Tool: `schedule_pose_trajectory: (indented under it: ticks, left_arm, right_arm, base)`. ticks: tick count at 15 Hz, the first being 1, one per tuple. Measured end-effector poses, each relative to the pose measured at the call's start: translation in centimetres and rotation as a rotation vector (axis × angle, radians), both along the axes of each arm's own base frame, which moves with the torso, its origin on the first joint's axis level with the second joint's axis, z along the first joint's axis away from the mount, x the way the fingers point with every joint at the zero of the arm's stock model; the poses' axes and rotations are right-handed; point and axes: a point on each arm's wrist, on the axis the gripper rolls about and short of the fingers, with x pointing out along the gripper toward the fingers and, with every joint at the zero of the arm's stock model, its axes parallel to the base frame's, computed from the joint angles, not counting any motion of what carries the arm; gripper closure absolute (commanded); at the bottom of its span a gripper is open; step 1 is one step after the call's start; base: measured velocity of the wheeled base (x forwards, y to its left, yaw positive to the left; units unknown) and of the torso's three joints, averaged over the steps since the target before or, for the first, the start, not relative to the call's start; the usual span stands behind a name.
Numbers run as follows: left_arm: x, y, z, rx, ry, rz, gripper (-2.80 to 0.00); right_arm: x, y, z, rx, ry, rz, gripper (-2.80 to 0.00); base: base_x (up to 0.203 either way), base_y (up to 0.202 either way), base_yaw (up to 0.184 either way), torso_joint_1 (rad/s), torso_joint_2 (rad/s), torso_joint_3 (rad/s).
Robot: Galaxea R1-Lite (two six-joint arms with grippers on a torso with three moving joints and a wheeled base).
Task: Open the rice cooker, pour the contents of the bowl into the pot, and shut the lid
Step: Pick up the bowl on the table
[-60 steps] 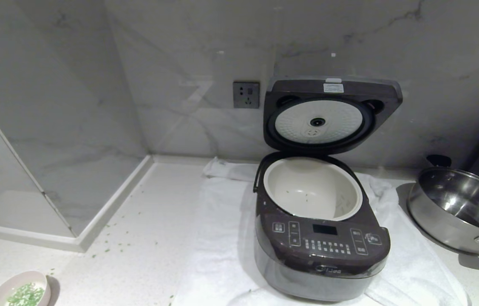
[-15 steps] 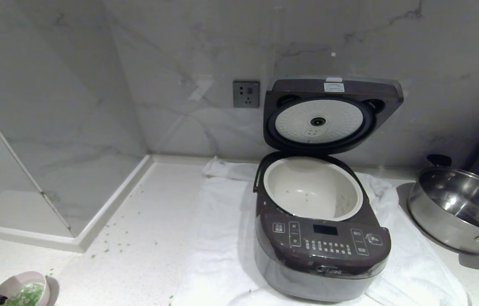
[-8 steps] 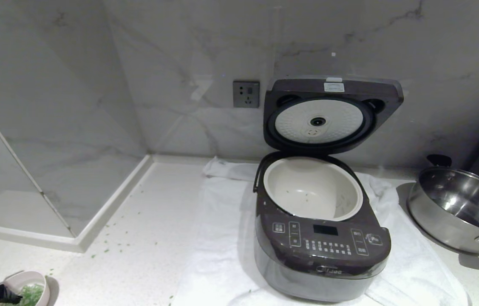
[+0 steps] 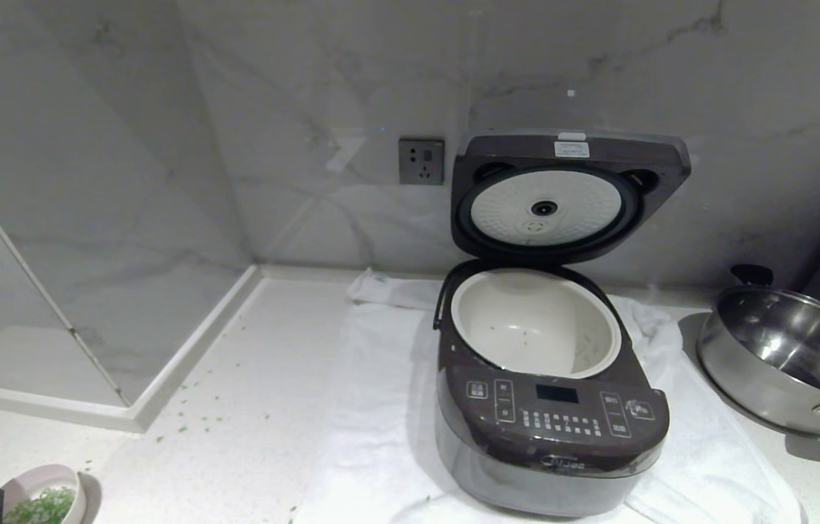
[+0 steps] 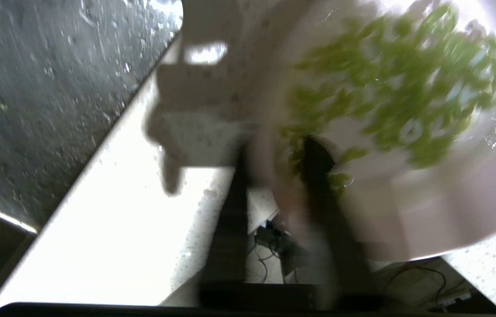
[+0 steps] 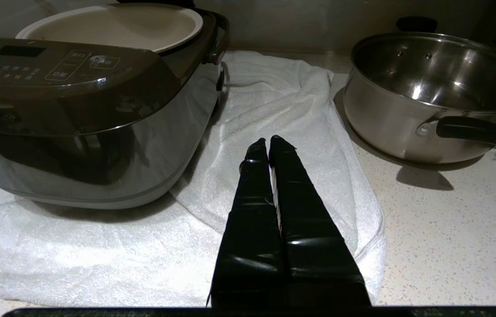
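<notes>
Since a sec ago the left gripper (image 5: 274,176) has pushed further onto the bowl (image 4: 35,491) at the near-left corner of the table (image 4: 257,437), and its jaws have gone from nearly shut to partly open and are now closing over the bowl's rim: one finger inside among the contents (image 5: 397,88), one outside the wall. Looks like the grasp step is nearly done, so lift & carry should come next. In head view only the edge of that gripper shows, touching the bowl's left side.

The rice cooker (image 4: 551,429) sits on a white towel (image 4: 373,407), well apart from the bowl, to its right. The lid (image 4: 570,193) is already up, and the pot (image 4: 535,320) is exposed and nearly empty bar a few green specks. Loose green bits lie on the table between bowl and wall.

The right gripper (image 6: 269,143) is parked low over the towel, between cooker and steel pan (image 4: 788,356), jaws pressed together w/ nothing in them.

Risk, as a guess: rim pinch is thin, so the bowl could tip on lift.
</notes>
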Motion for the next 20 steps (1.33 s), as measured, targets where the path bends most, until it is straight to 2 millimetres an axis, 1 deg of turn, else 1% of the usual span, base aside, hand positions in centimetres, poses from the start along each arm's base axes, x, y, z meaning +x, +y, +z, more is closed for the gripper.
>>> schedule_pose_trajectory:
  ticks: [5,9,13,20]
  left_arm:
    - [-1.7,-2.0,-0.3,-0.050,0.033,-0.007,0.00]
    - [-1.9,-3.0,-0.4,-0.066,0.050,-0.025,0.00]
    - [-1.0,-4.7,0.0,-0.079,0.057,-0.060,0.00]
    - [1.8,-9.4,0.8,-0.099,0.055,-0.125,0.00]
  right_arm:
    - [0.0,0.0,0.0,0.000,0.000,0.000,0.00]
    - [0.0,0.0,0.0,0.000,0.000,0.000,0.00]
    - [0.0,0.0,0.0,0.000,0.000,0.000,0.00]
    - [0.0,0.0,0.0,0.000,0.000,0.000,0.00]
  base:
    - [0.000,0.000,0.000,0.000,0.00,0.000]
    - [0.000,0.000,0.000,0.000,0.00,0.000]
    - [0.000,0.000,0.000,0.000,0.00,0.000]
    - [0.000,0.000,0.000,0.000,0.00,0.000]
